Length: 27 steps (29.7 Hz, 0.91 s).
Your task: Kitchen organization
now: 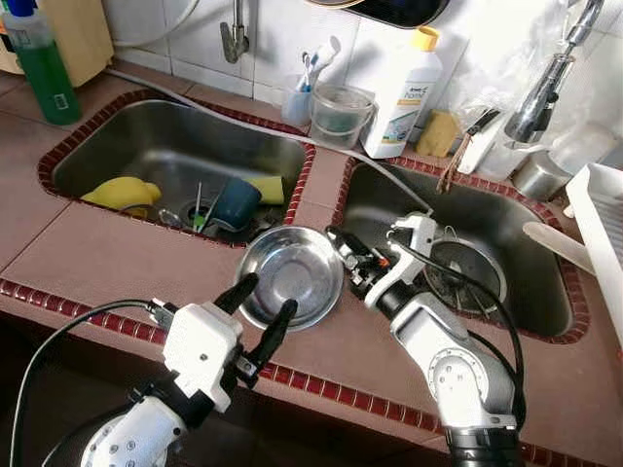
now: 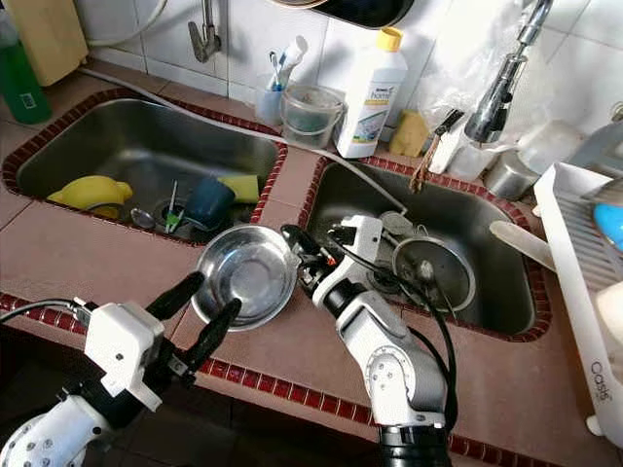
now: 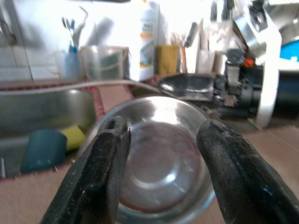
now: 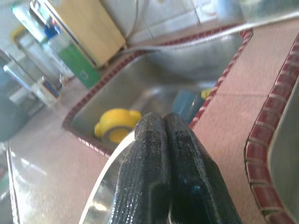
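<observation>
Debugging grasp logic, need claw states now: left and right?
Left claw: open, at the near rim of the steel bowl, holding nothing.
Right claw: closed, pinching the bowl's right rim.

Head views downward; wrist views close.

Bench: I see matte reddish-brown bench [image 1: 117, 263], edged with dark red small tiles.
Bowl: shiny silver round steel bowl [image 1: 290, 275], pale reflections inside.
Left sink: grey steel left sink basin [image 1: 136, 146]; in it I see a yellow plastic cup [image 1: 122, 193], a dark teal mug [image 1: 234, 202] and a yellow sponge [image 1: 268, 188].
Bottles: green liquid soap bottle [image 1: 39, 63] with blue cap; white detergent bottle [image 1: 401, 92] with yellow cap.
Fingers: I read black on the left gripper [image 1: 261, 309] and the right gripper [image 1: 341, 243], both on white housings.
Wall: white tiled wall [image 1: 292, 39].
Rack: white plastic dish rack [image 2: 574, 282].
</observation>
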Available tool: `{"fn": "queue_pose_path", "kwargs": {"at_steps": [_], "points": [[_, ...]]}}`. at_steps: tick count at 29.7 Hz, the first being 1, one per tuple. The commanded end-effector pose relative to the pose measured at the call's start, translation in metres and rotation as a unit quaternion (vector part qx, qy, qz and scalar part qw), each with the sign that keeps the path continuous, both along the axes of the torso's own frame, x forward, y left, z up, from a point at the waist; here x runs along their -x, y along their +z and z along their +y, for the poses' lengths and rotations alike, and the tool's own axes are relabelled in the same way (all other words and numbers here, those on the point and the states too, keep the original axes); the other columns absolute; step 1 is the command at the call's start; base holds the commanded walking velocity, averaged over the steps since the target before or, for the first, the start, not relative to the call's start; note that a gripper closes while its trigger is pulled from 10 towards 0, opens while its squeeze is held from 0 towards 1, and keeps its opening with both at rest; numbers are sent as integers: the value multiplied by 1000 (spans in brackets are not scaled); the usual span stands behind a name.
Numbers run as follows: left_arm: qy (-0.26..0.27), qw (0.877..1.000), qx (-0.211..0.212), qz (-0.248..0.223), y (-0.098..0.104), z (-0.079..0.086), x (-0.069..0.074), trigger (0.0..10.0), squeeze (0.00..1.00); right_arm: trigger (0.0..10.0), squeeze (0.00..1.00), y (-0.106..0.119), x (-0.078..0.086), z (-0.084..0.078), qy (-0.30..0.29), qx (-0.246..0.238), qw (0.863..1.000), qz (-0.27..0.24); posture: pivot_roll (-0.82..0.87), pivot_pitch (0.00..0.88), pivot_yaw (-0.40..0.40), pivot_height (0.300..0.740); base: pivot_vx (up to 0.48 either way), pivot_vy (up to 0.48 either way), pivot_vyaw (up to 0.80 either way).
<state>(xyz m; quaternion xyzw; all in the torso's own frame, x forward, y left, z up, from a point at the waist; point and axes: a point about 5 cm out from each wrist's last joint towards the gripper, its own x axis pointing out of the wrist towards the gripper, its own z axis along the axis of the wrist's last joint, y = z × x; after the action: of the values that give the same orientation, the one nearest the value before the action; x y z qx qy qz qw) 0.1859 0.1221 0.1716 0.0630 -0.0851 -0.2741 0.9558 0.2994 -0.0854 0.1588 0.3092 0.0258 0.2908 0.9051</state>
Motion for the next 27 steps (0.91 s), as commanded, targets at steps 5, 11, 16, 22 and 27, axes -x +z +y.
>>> {"fn": "queue_pose_path", "kwargs": {"at_steps": [5,11,16,22,27], "points": [[-3,1000,7,2,1,-2,0,10000,0,0,0,6,2,-6,-11,-16,1000,-15,-29,121,-155,732,0,0,0],[-4,1000,9,1,3,-2,-2,10000,0,0,0,0,9,-5,-9,-19,1000,-3,-35,123,-150,732,0,0,0],[-5,1000,10,1,3,-2,-3,10000,0,10000,1000,-3,10,-4,-9,-26,1000,11,-37,125,-146,732,0,0,0],[-5,1000,8,-1,3,-1,-4,10000,0,10000,1000,-6,8,-7,-31,0,999,15,-37,125,-145,732,0,0,0],[-5,1000,8,-1,3,-2,-5,10000,0,10000,1000,-7,7,-10,-55,30,998,11,-39,123,-148,732,0,0,0]]}}
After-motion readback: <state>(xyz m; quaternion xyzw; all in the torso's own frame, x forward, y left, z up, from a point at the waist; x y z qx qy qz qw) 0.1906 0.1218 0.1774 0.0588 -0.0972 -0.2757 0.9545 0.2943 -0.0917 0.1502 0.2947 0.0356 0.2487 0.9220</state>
